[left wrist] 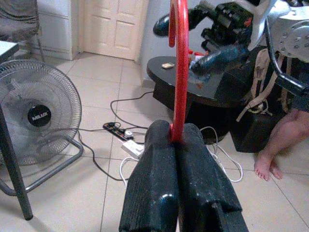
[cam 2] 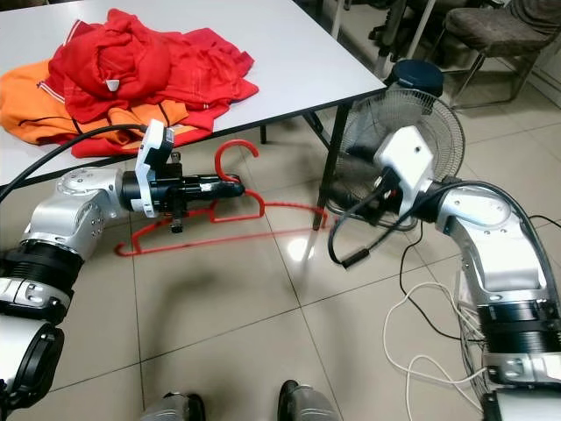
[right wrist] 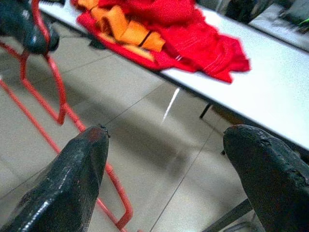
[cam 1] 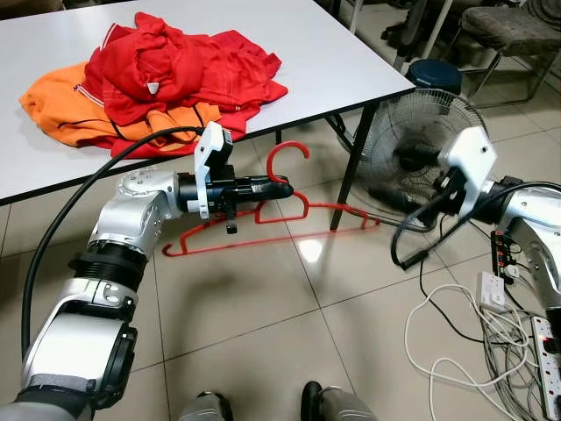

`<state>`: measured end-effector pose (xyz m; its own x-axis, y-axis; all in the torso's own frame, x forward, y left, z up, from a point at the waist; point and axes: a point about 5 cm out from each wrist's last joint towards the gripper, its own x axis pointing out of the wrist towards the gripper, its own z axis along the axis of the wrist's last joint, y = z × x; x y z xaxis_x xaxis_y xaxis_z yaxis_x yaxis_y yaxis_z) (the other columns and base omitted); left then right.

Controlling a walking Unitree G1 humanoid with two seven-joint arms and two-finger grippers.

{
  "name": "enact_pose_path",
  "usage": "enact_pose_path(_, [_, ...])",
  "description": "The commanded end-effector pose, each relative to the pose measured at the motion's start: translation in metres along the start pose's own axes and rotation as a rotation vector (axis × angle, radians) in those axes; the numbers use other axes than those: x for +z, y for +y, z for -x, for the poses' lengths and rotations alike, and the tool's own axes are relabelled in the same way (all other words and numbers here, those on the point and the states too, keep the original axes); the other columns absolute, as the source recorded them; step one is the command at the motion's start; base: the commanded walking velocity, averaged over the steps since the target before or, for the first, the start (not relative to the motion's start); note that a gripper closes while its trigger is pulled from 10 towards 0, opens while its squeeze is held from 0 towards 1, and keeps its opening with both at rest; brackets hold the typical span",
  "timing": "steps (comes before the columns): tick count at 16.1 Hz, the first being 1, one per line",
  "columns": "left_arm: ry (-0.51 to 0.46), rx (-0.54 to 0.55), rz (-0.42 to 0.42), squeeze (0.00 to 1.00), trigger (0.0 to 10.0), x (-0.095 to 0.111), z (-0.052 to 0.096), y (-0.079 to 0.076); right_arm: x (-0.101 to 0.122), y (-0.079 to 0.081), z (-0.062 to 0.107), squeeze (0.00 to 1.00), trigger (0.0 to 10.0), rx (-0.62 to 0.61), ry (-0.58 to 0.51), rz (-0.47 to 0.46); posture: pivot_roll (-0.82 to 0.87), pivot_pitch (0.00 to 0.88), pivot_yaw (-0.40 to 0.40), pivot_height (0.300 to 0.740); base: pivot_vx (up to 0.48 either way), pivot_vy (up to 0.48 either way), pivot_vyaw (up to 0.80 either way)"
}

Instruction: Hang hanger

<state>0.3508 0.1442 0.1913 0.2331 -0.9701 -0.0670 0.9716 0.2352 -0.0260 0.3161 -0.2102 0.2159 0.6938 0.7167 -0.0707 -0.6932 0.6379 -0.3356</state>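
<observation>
The left end effector is clenched on the neck of the red hanger, just below its hook, holding it out over the tiled floor in front of the desk. The right end effector is released, its fingers spread wide beside the hanger's far shoulder, at about 3 o'clock from the left one.

To hang it well, the grip should stay firm at the neck so the hook keeps free and upright; the right end effector could steady the shoulder against swinging.

The hanger looks like thin, smooth plastic with a curved hook and a straight lower bar. Soft, crumpled clothes, red and orange, lie heaped on the smooth white desk. A wire-caged fan stands at 2 o'clock.
</observation>
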Motion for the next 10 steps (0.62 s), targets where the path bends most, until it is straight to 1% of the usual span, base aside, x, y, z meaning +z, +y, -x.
enact_pose_path(1, [-0.014, 0.017, -0.03, 0.0, 0.0, 0.008, -0.001, 0.003, 0.003, -0.007, 0.004, 0.0, 10.0, -0.137, -0.114, -0.08, -0.2, 0.109, -0.015, 0.74, 0.0, 0.0, 0.0])
enact_pose_path(2, [-0.014, 0.039, -0.035, 0.0, 0.0, 0.007, -0.001, 0.005, 0.004, -0.008, 0.005, 0.0, 10.0, -0.197, -0.181, -0.153, -0.2, 0.107, -0.013, 0.74, 0.0, 0.0, 0.0])
enact_pose_path(3, [-0.007, 0.11, -0.048, 0.0, 0.0, 0.005, 0.001, 0.009, 0.0, -0.012, 0.01, 0.0, 10.0, -0.318, -0.264, -0.271, -0.21, 0.106, -0.01, 0.74, 0.0, 0.0, 0.0])
enact_pose_path(4, [-0.011, 0.182, -0.047, 0.0, 0.0, 0.003, 0.003, 0.014, -0.006, -0.014, 0.014, 0.0, 10.0, -0.415, -0.297, -0.33, -0.21, 0.105, -0.004, 0.74, 0.0, 0.0, 0.0])
enact_pose_path(5, [-0.03, 0.328, -0.04, 0.0, 0.0, 0.001, 0.008, 0.023, -0.026, -0.017, 0.022, 0.0, 10.0, -0.599, -0.274, -0.359, -0.21, 0.106, 0.001, 0.74, 0.0, 0.0, 0.0])
enact_pose_path(6, [-0.055, 0.439, -0.033, 0.0, 0.0, 0.0, 0.014, 0.028, -0.043, -0.018, 0.027, 0.0, 10.0, -0.723, -0.224, -0.356, -0.22, 0.111, 0.013, 0.74, 0.0, 0.0, 0.0])
enact_pose_path(7, [-0.073, 0.597, -0.025, 0.0, 0.0, -0.002, 0.022, 0.035, -0.059, -0.016, 0.032, 0.0, 10.0, -0.835, -0.152, -0.337, -0.22, 0.111, 0.013, 0.74, 0.0, 0.0, 0.0])
enact_pose_path(8, [-0.077, 0.683, -0.017, 0.0, 0.0, -0.003, 0.027, 0.039, -0.067, -0.014, 0.034, 0.0, 10.0, -0.887, -0.126, -0.345, -0.22, 0.111, 0.013, 0.74, 0.0, 0.0, 0.0])
enact_pose_path(9, [-0.103, 0.768, -0.018, 0.0, 0.0, -0.004, 0.033, 0.041, -0.072, -0.01, 0.033, 0.0, 10.0, -0.924, -0.094, -0.343, -0.21, 0.122, 0.018, 0.74, 0.0, 0.0, 0.0])
enact_pose_path(10, [-0.118, 0.836, -0.014, 0.0, 0.0, -0.003, 0.039, 0.043, -0.074, -0.007, 0.032, 0.0, 10.0, -0.936, -0.08, -0.341, -0.21, 0.122, 0.018, 0.74, 0.0, 0.0, 0.0])
